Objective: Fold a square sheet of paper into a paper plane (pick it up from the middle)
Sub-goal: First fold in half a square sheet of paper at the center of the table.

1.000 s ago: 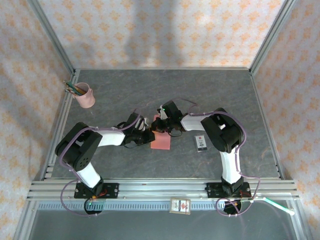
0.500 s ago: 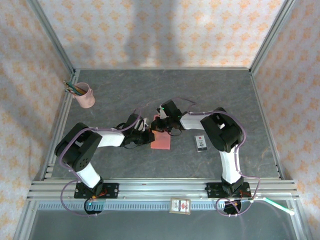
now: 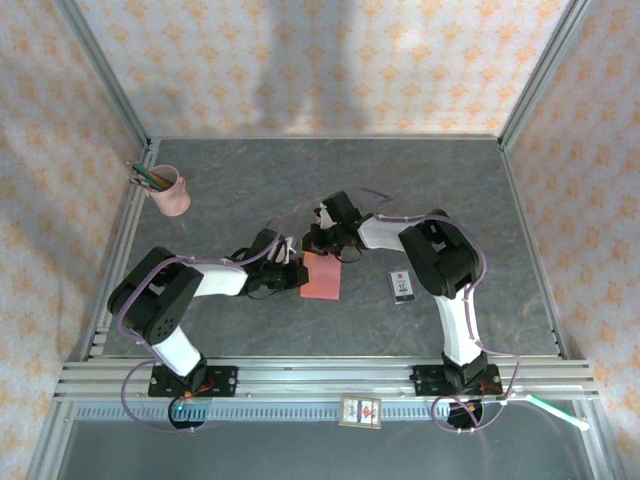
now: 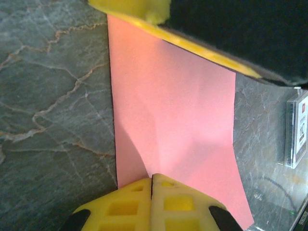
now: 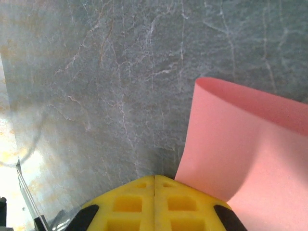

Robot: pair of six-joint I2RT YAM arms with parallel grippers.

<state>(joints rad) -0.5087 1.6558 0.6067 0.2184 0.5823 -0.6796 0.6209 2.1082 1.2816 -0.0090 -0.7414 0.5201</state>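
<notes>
The square sheet of paper [image 3: 322,276] is salmon pink and lies on the dark stone-patterned table in the middle of the top view. My left gripper [image 3: 297,268] is shut at the sheet's left edge. In the left wrist view its tips [image 4: 152,177] rest on the paper [image 4: 173,106], where a faint ridge starts; whether paper sits between them I cannot tell. My right gripper [image 3: 318,246] is shut at the sheet's far edge. In the right wrist view its tips [image 5: 154,178] sit beside the paper [image 5: 250,149], whose edge curls upward.
A pink pencil cup [image 3: 170,192] stands at the back left. A small white-and-black box [image 3: 403,286] lies right of the paper, also at the right edge of the left wrist view [image 4: 298,130]. Metal frame rails [image 3: 320,375] run along the near edge.
The right gripper has shifted slightly toward the back of the table, and the raised pink flap beside it has dropped lower. The left gripper has barely moved.
</notes>
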